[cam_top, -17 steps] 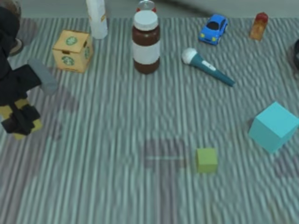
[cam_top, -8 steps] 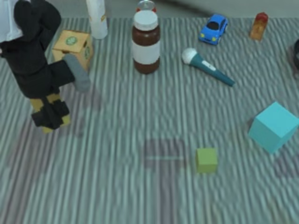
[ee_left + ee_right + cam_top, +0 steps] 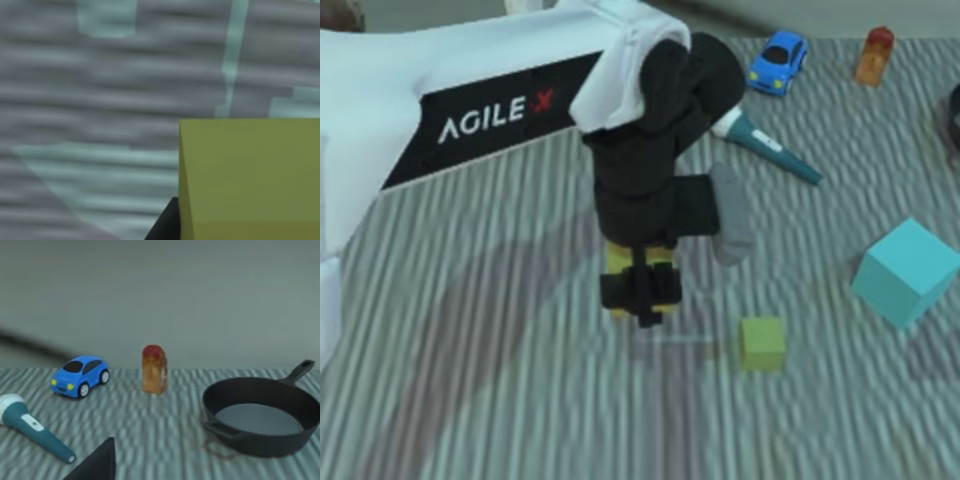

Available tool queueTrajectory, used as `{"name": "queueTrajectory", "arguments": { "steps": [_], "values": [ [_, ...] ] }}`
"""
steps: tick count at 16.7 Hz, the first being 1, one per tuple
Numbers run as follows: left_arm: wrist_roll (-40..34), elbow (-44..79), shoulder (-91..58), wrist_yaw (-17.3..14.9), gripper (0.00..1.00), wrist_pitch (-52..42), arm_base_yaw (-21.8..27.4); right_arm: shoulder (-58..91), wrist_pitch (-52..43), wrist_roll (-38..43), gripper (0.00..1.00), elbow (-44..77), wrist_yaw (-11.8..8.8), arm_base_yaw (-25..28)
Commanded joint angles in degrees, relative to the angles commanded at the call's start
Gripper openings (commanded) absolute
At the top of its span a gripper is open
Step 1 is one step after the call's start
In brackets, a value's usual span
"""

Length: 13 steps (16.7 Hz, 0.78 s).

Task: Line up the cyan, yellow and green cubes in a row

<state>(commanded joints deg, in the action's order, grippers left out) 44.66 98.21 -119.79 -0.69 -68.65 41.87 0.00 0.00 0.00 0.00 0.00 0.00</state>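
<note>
My left gripper is over the middle of the table, shut on the mustard yellow cube. That yellow cube fills much of the left wrist view, with a dark fingertip against its side. The small olive-green cube rests on the cloth just right of the gripper and slightly nearer the front. At the right edge, the big cyan cube sits turned at an angle. My right arm is outside the top view, facing the back right.
A blue toy car, a teal microphone and a small orange-red bottle lie along the back right. A black frying pan sits at the far right. My white left arm covers the back left.
My left arm has swung from the table's left edge to the middle with the yellow cube in its grip. It now covers the jar and tan box.
</note>
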Motion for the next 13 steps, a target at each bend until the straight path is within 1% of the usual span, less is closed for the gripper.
{"name": "queueTrajectory", "arguments": {
  "steps": [2, 4, 9, 13],
  "values": [
    [-0.8, 2.6, -1.1, 0.1, 0.00, -0.9, 4.0, 0.0, 0.0, 0.0, 1.00, 0.0, 0.0, 0.0],
    [-1.2, 3.7, -1.6, 0.1, 0.00, -1.3, 5.6, 0.0, 0.0, 0.0, 1.00, 0.0, 0.0, 0.0],
    [-1.1, 3.4, -1.3, 0.1, 0.00, -0.9, 5.5, 0.0, 0.0, 0.0, 1.00, 0.0, 0.0, 0.0],
    [-1.1, -0.6, -3.1, 0.0, 0.00, 4.7, 5.6, 0.0, 0.0, 0.0, 1.00, 0.0, 0.0, 0.0]
  ]
}}
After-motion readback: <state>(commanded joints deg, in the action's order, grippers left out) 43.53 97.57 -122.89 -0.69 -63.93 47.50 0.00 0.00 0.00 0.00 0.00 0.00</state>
